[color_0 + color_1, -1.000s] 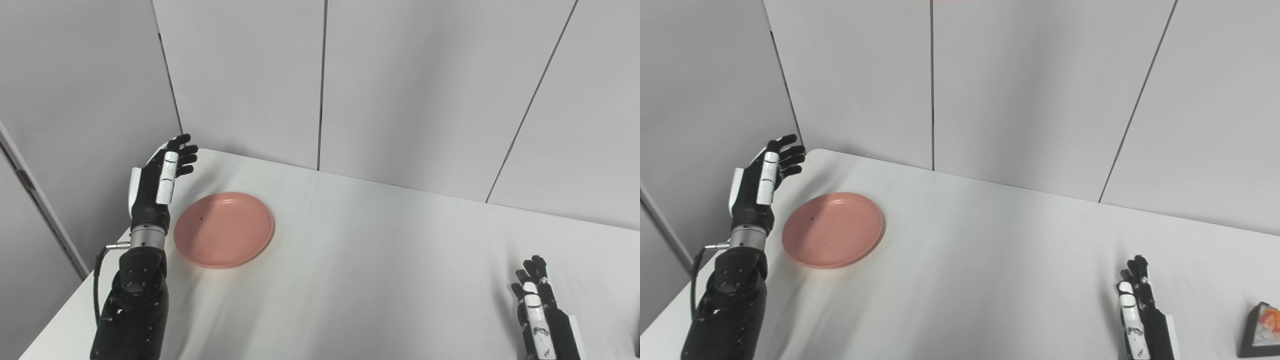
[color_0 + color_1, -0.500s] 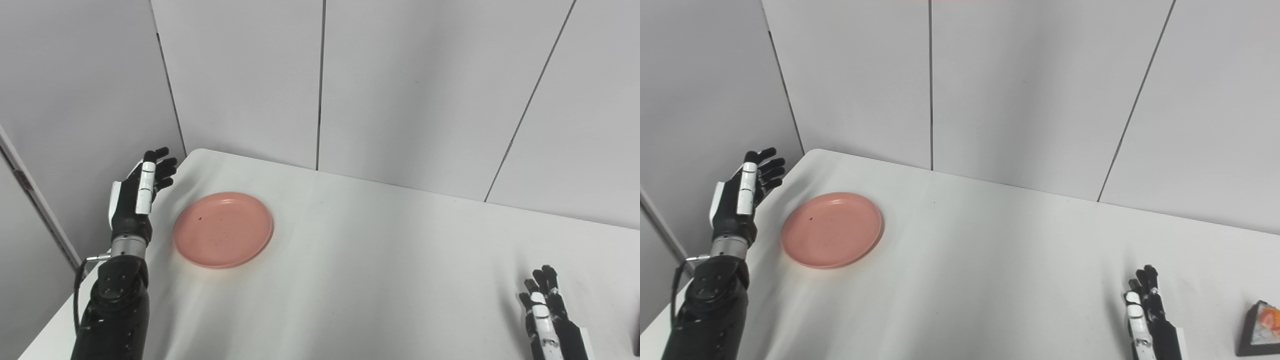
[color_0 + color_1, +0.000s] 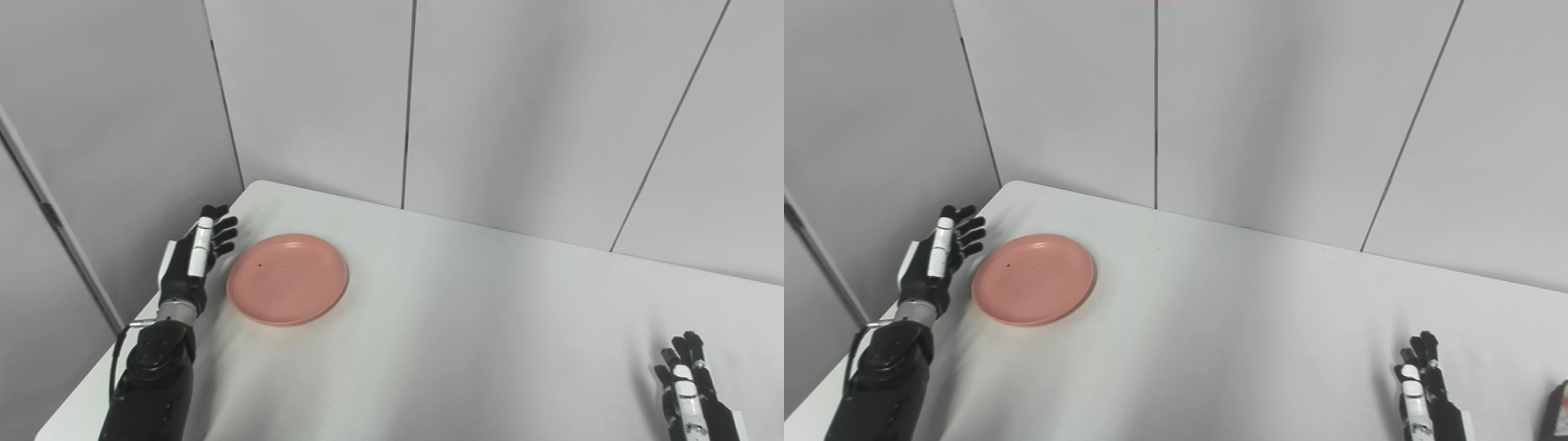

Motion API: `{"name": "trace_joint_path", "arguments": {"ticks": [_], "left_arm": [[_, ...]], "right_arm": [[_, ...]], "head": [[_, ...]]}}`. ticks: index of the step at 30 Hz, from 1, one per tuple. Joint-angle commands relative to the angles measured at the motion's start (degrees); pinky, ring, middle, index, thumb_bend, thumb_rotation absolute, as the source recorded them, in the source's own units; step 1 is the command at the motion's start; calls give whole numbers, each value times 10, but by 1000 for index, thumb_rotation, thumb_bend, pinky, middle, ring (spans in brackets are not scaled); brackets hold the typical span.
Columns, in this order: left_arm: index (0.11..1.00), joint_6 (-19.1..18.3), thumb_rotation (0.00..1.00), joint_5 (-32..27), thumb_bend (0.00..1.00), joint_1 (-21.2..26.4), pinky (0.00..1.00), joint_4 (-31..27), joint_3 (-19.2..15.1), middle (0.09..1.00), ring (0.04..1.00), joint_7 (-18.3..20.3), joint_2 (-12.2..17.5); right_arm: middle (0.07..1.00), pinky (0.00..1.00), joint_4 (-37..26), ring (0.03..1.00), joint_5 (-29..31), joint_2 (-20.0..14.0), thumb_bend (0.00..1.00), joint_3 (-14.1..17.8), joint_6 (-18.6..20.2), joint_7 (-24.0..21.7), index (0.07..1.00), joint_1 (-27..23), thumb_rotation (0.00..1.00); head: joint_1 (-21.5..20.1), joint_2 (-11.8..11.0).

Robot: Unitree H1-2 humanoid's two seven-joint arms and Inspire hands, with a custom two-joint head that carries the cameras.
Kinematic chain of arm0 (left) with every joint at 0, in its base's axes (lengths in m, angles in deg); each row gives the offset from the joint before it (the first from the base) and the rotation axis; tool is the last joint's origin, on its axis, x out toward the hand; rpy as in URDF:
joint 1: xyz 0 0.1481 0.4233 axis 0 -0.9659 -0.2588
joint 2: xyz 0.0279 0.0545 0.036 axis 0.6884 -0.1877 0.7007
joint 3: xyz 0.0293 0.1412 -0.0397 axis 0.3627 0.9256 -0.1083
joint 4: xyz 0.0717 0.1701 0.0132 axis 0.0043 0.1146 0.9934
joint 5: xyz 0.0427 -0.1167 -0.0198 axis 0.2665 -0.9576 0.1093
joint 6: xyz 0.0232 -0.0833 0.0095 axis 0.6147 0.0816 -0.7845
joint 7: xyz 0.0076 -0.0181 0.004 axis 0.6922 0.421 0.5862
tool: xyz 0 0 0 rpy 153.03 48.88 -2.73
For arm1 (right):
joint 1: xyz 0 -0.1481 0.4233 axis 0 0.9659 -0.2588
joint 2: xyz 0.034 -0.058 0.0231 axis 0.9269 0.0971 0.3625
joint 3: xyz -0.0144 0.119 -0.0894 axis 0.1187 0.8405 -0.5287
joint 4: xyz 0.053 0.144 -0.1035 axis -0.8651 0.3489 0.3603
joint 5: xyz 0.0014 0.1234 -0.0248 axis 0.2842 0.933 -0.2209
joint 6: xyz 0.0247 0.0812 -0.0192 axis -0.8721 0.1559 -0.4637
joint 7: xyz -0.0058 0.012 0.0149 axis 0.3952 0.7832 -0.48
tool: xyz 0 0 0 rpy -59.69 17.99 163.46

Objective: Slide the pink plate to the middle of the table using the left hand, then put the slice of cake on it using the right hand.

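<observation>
— Two hands listed, near first?
— Right hand [image 3: 1424, 392], near right: fingers straight, holding nothing. Cake [image 3: 1557, 411] at right edge, mostly cut off.
— Further back?
— Left hand [image 3: 193, 260], spread, just left of pink plate [image 3: 286, 286], far-left on table [image 3: 478, 331].

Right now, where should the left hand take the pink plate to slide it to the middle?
Probably at its left rim. The pink plate lies flat and shallow, and the open left hand stands just beside that edge, apart from it. Press there and push rightward across the table.
</observation>
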Motion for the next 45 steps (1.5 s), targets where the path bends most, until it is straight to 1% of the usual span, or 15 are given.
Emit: {"name": "trace_joint_path", "arguments": {"ticks": [1, 4, 9, 15, 18, 24, 26, 30, 32, 33, 36, 39, 42, 43, 45], "left_arm": [[825, 21, 1000, -8, 824, 17, 866, -3, 1, 837, 857, 6, 9], [830, 24, 1000, -7, 827, 21, 874, 12, 7, 841, 863, 8, 4], [815, 28, 1000, -14, 836, 27, 888, 35, 16, 835, 865, 16, -2], [821, 50, 1000, -54, 842, 40, 899, 72, 19, 846, 879, 49, -12], [821, 54, 1000, -70, 819, 45, 881, 79, 21, 840, 870, 56, -19], [811, 63, 985, -115, 830, 59, 848, 95, 21, 829, 850, 86, -37], [807, 66, 973, -123, 823, 61, 848, 97, 21, 826, 849, 94, -44], [808, 75, 981, -121, 820, 64, 848, 100, 29, 832, 856, 109, -54], [813, 78, 993, -122, 811, 65, 850, 100, 34, 836, 860, 121, -57], [812, 79, 997, -122, 807, 64, 846, 99, 36, 834, 857, 124, -59], [804, 68, 981, -135, 800, 63, 829, 93, 39, 823, 845, 135, -67], [807, 58, 981, -145, 798, 62, 826, 88, 47, 826, 844, 147, -73], [807, 56, 970, -146, 795, 63, 803, 86, 55, 823, 834, 157, -77], [807, 52, 969, -144, 794, 63, 802, 84, 60, 823, 833, 159, -81], [803, 45, 962, -137, 786, 61, 793, 78, 73, 819, 827, 164, -87]], "right_arm": [[1000, 1000, -14, 1000, 6, -2, 370, 6, -10, -5, 1000, -12, 733], [1000, 1000, -11, 1000, 2, -3, 341, 5, -15, -6, 1000, -13, 755], [1000, 1000, -10, 1000, 4, -1, 355, 6, -15, -6, 1000, -14, 748], [1000, 1000, -7, 1000, -2, -1, 337, 5, -18, -6, 1000, -14, 765], [1000, 1000, -1, 1000, 6, 3, 359, 7, -21, -7, 1000, -16, 746], [1000, 1000, 2, 1000, -7, 11, 373, 6, -21, 4, 1000, -18, 750], [1000, 1000, 3, 1000, -7, 13, 385, 5, -22, 3, 1000, -18, 751], [989, 1000, -3, 992, -13, 13, 412, 1, -12, 3, 994, -17, 765], [984, 1000, -9, 994, -12, 12, 408, -2, -4, 1, 990, -19, 774], [983, 1000, -10, 996, -13, 12, 398, -3, -3, 1, 991, -19, 775], [985, 1000, -16, 999, -8, 15, 379, -4, 2, 2, 987, -18, 743], [984, 1000, -27, 1000, -17, 16, 378, -7, 13, 9, 987, -16, 762], [980, 1000, -37, 994, -25, 19, 344, -9, 21, 16, 986, -15, 762], [980, 1000, -37, 994, -23, 21, 343, -9, 19, 16, 986, -15, 762], [982, 1000, -36, 996, -24, 23, 302, -9, 15, 15, 990, -14, 747]], "head": [[0, -1], [2, -2], [0, -4], [-3, -6], [-8, -8], [-34, -9], [-34, -9], [-45, -11], [-47, -12], [-57, -15], [-63, -17], [-74, -12], [-82, -7], [-89, -7], [-103, -5]]}}
